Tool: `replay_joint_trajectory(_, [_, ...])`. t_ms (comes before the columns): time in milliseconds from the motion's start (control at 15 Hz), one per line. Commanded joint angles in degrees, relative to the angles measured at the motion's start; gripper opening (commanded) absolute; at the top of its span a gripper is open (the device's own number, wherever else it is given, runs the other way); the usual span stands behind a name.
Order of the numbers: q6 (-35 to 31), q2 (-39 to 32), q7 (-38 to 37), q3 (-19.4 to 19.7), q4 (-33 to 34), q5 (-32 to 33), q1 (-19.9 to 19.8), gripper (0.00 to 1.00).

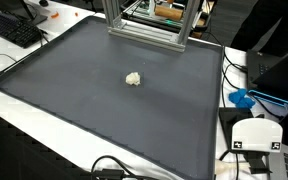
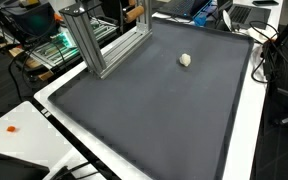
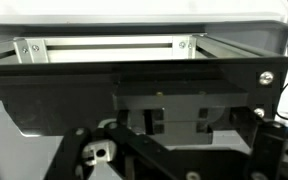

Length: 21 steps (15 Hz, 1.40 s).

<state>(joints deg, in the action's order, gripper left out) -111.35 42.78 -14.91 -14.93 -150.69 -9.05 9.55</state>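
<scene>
A small white crumpled lump (image 1: 133, 78) lies alone near the middle of a dark grey mat (image 1: 74, 110); it also shows in the other exterior view (image 2: 185, 60) on the mat (image 2: 154, 120). No arm or gripper shows in either exterior view. The wrist view is filled with dark parts: a black bar (image 3: 134, 72) under an aluminium rail (image 3: 104, 45), and dim black gripper parts (image 3: 181, 125) low in the picture. The fingers cannot be made out. The white lump is out of the wrist view.
An aluminium frame (image 1: 149, 25) (image 2: 99, 40) stands at the mat's far edge. A keyboard (image 1: 14, 28), a blue object (image 1: 242, 98) and a white device (image 1: 256, 135) sit on the white table around the mat. Cables run along the table edges.
</scene>
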Motion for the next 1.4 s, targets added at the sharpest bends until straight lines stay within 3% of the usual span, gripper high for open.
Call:
replay_joint_trajectory(0, [-0.69, 0.54, -2.58, -1.2, -1.27, -1.24, 0.88, 1.0])
replay_joint_trajectory(667, [-1.47, -0.56, -3.34, -2.13, -0.83, -0.15, 0.6, 0.98])
replay_joint_trajectory(1067, [-1.64, -1.17, -3.37, -2.15, -0.52, 0.06, 0.43, 0.71])
replay_joint_trajectory(1200, [-1.7, -1.43, -3.36, -2.14, -0.47, 0.11, 0.43, 0.69])
replay_joint_trajectory(1267, [-1.7, -1.43, -3.37, -2.1, -0.42, 0.55, 0.27, 0.61])
replay_joint_trajectory(1333, [-1.62, -1.44, -3.41, -2.09, -0.36, 0.47, 0.24, 0.65])
